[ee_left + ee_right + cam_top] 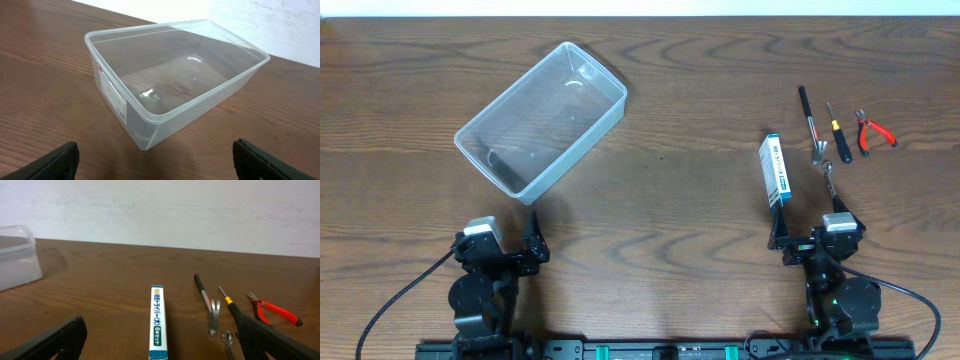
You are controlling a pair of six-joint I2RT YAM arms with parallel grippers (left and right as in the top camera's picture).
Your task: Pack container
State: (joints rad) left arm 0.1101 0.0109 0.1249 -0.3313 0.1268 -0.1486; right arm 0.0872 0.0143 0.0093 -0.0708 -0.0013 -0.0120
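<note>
When reaching for the blue-and-white box, expect a skew rather than a clean pick: long, narrow, lying lengthwise just ahead of the right tool, and liable to be turned or pushed toward the wrench nearby by a glancing finger. Expect similar trouble with the slim pieces beyond it, namely the black-handled bar, screwdriver and red pliers: flat on the desk, close together, probably prone to slipping from a pinch or being dragged against a neighbour. Note the container: empty, open side up, set at an angle on the left half of the desk, well apart from everything to be packed. Treat it as light, and likely to slide or tip if struck on the rim during a drop. Left tool: spread wide, holding nothing, raised over the desk, pointed at the container's near corner without touching it. Right tool: likewise spread wide and empty, raised, aimed along the box toward the far pieces. Both arms compact at the near edge of the desk.
</note>
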